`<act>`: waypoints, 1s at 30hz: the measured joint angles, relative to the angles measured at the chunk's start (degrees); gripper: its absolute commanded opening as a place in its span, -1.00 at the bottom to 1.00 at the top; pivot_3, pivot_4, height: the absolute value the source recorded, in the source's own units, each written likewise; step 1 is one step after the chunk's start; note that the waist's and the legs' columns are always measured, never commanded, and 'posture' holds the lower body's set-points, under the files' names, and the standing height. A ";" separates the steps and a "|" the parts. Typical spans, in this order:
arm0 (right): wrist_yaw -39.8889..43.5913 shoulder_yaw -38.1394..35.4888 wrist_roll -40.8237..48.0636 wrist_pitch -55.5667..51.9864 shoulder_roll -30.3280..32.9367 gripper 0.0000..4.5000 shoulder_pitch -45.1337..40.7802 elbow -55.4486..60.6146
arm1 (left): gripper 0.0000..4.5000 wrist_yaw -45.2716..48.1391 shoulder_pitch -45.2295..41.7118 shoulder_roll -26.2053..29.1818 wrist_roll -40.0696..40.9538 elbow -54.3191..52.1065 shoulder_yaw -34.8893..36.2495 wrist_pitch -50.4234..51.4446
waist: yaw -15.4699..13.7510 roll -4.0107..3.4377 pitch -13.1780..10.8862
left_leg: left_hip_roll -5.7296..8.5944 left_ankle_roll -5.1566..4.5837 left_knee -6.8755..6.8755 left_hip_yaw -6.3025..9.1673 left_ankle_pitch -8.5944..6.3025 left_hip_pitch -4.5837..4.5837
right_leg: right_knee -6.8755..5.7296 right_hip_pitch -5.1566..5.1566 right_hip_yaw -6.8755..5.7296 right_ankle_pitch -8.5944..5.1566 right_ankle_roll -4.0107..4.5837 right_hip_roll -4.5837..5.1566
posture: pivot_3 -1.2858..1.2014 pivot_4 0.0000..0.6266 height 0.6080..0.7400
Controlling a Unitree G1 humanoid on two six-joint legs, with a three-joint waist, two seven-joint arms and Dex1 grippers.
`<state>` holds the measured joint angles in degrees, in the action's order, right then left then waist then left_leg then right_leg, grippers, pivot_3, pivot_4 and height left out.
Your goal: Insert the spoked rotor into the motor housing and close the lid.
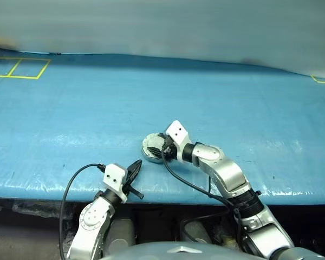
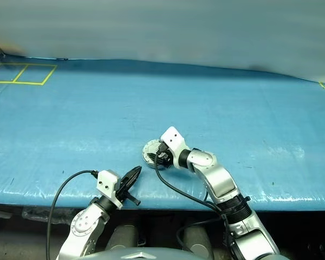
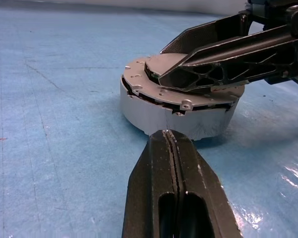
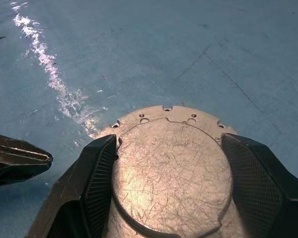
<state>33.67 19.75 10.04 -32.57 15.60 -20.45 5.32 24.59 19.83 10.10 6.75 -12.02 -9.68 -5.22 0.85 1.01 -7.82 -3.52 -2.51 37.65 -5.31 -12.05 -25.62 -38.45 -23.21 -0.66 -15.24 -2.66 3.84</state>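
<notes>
Lid (image 4: 171,171) looks down on the motor housing (image 3: 154,116); right gripper (image 4: 166,183) grips its boss from both sides, probably seating it, left gripper (image 3: 175,163) shut just beside.

The surface (image 1: 216,97) is bright blue with a glossy sheen, white glints running across it and thin darker crease lines. Yellow tape lines (image 1: 21,69) mark out rectangles at its far left corner, and another yellow mark sits at the far right edge. The motor housing (image 3: 154,116) has a pale matte grey wall. The lid (image 4: 171,171) on it is light silvery grey, its raised round boss covered in fine scratches that catch a warm tint, with small dark holes and notches around the rim. The left hand (image 3: 173,183) is black; the right hand (image 4: 171,198) is black too, its finger pads (image 4: 100,183) showing a fine cross-hatched grid.
</notes>
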 measured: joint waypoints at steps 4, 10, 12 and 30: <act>0.42 0.06 -0.46 0.38 -0.79 0.35 -0.38 -0.70 | -1.00 -0.82 0.04 0.30 0.33 -0.07 0.41 0.01 | 0.25 0.00 0.00 | -0.03 0.01 -0.01 0.00 0.00 0.00 | 0.00 -0.01 0.00 0.00 0.00 0.01 | 0.03 -0.52 1.00; -0.50 0.19 -1.14 -0.05 -2.58 0.35 -0.04 -0.48 | -1.00 -1.62 0.71 0.32 0.66 -0.34 0.60 0.00 | 0.56 -0.01 0.00 | -0.03 0.02 -0.06 -0.02 -0.01 0.00 | 0.00 -0.05 0.02 0.00 0.01 0.03 | 0.03 -0.52 1.00; -0.74 0.18 -1.22 -0.32 -2.80 0.35 0.19 -0.15 | -1.00 -1.77 0.87 0.31 0.68 -0.34 0.59 0.00 | 0.56 -0.01 0.00 | -0.03 0.04 -0.06 -0.01 -0.02 0.00 | 0.00 -0.05 0.01 0.00 0.01 0.05 | 0.03 -0.52 1.00; 2.76 0.16 -3.09 7.34 -1.74 0.35 -0.01 -5.04 | -1.00 -1.96 -0.32 0.26 0.98 -0.85 0.08 -0.02 | 0.67 -0.01 0.01 | -0.02 0.11 -0.07 -0.05 -0.06 0.01 | 0.02 -0.05 0.00 0.00 0.01 0.08 | 0.03 -0.52 1.00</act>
<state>36.43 19.91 6.95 -25.23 13.86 -20.46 0.28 22.63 19.51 10.36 7.73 -12.88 -9.60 -5.23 1.52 0.99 -7.81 -3.54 -2.39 37.59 -5.36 -12.11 -25.61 -38.42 -23.27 -0.66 -15.24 -2.66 3.92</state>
